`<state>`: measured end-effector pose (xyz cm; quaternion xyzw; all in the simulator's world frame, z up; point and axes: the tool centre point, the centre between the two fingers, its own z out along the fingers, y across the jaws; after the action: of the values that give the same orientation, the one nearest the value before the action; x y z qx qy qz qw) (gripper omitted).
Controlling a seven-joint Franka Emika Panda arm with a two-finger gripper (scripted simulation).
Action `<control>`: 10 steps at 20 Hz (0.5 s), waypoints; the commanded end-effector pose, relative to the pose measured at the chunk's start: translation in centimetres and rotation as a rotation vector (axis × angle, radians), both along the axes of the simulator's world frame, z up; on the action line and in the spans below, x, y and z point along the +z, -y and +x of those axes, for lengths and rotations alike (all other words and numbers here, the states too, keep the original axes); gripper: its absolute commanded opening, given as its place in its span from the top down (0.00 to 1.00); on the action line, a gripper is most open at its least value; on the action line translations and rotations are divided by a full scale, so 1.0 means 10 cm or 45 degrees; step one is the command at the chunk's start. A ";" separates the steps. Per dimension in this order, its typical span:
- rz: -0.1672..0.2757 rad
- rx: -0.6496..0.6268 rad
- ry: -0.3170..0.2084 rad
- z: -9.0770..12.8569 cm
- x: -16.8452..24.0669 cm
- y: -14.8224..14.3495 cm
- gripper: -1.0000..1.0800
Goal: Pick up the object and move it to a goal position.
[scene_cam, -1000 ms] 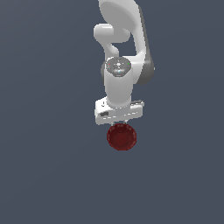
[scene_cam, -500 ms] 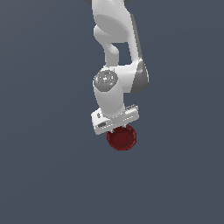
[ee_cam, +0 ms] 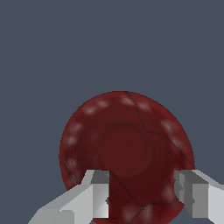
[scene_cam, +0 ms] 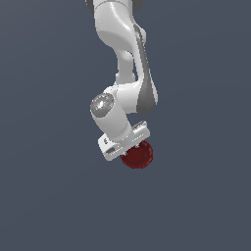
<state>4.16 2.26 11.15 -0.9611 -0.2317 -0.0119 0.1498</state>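
Note:
The object, a small glossy dark red bowl, lies on the flat grey ground, half hidden under the white hand in the exterior view. My gripper hangs just above it, turned at an angle. The wrist view looks straight down into the bowl, whose inside is faintly ribbed. There my gripper is open, and its two grey fingers stand apart over the near part of the bowl. I see no finger touching the rim.
The plain dark grey ground stretches all around the bowl. The white arm comes down from the top of the exterior view. No goal marker shows.
The wrist has rotated and the arm has swung toward the exterior view's left. The hand now sits tilted over the bowl. The bowl has stayed where it was.

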 end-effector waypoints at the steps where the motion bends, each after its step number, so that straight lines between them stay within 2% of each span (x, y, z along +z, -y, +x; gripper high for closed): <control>1: 0.049 0.042 0.018 0.04 -0.05 0.02 0.38; 10: 0.213 0.168 0.101 0.18 -0.20 0.09 0.38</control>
<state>5.68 1.45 9.37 -0.9314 -0.2908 -0.0520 0.2125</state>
